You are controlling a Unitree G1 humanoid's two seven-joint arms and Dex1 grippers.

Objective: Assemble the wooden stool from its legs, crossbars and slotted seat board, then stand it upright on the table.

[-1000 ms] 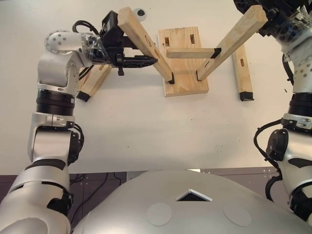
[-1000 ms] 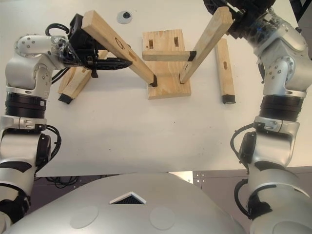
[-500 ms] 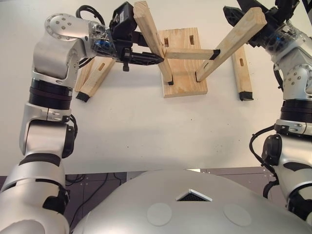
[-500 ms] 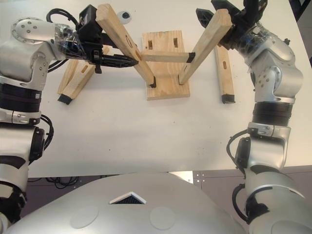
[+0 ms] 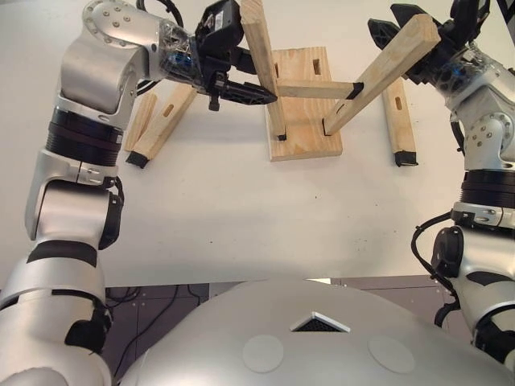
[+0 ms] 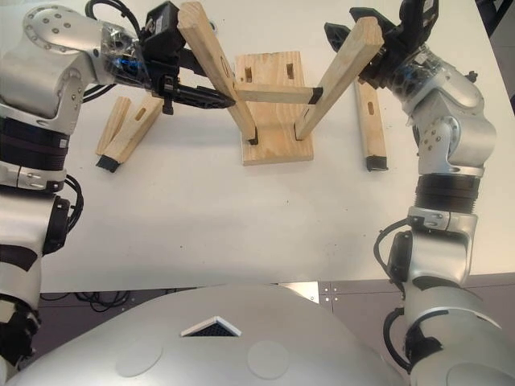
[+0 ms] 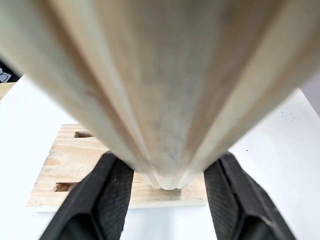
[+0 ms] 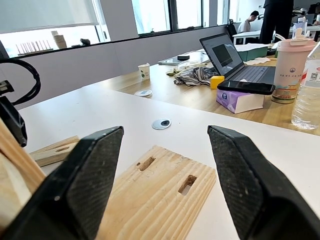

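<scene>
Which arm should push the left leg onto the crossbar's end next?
Probably left: the left gripper is shut on the left leg, close by the crossbar. The right gripper is open, gripping nothing.

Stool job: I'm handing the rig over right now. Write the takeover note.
Left gripper shut on the left leg. Right gripper open, beside the top of the right leg. Done: both legs stand on the seat board, crossbar between them, its left joint unclear. Two loose pieces lie left of the board, a third piece right of it. Left: fit those, then stand the stool upright.
</scene>
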